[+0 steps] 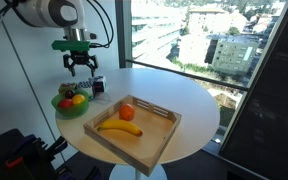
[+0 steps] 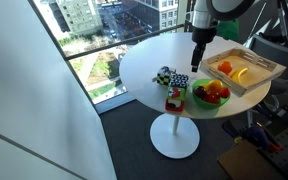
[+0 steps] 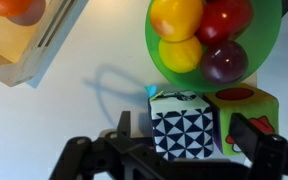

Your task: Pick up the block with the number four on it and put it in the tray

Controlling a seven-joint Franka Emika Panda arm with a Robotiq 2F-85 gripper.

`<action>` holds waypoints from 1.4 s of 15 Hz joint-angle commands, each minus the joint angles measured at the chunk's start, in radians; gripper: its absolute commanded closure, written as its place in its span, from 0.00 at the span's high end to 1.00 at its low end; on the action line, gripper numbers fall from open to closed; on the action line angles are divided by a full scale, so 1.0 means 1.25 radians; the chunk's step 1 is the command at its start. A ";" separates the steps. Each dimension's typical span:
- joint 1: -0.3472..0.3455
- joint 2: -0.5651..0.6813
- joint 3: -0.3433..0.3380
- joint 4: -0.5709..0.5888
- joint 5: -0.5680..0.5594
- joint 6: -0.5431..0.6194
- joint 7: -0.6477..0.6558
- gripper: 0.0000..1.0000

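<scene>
A black-and-white block [image 3: 184, 125] with a triangle pattern on top sits on the white table, just below the green bowl. No number shows on it. My gripper [image 3: 187, 138] is open and hovers above the block, with one finger on each side of it in the wrist view. In both exterior views the gripper [image 1: 81, 66] [image 2: 197, 57] hangs over the cluster of blocks [image 1: 94, 87] [image 2: 170, 78] with nothing in it. The light-wood tray [image 1: 160, 135] [image 2: 267, 66] holds an orange and a banana; its corner shows in the wrist view [image 3: 29, 55].
A green fruit bowl [image 1: 58, 103] [image 2: 199, 97] [image 3: 152, 40] stands right next to the blocks. A green and red block [image 3: 246, 105] touches the black-and-white one. The green and red block [image 2: 174, 99] lies near the table edge. A window wall runs behind the round table [image 1: 199, 100].
</scene>
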 commanded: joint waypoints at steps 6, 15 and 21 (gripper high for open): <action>0.002 0.016 0.004 0.009 -0.008 0.000 0.005 1.00; 0.017 0.074 0.007 0.038 -0.043 0.014 0.038 1.00; 0.018 0.104 0.009 0.056 -0.044 0.045 0.049 1.00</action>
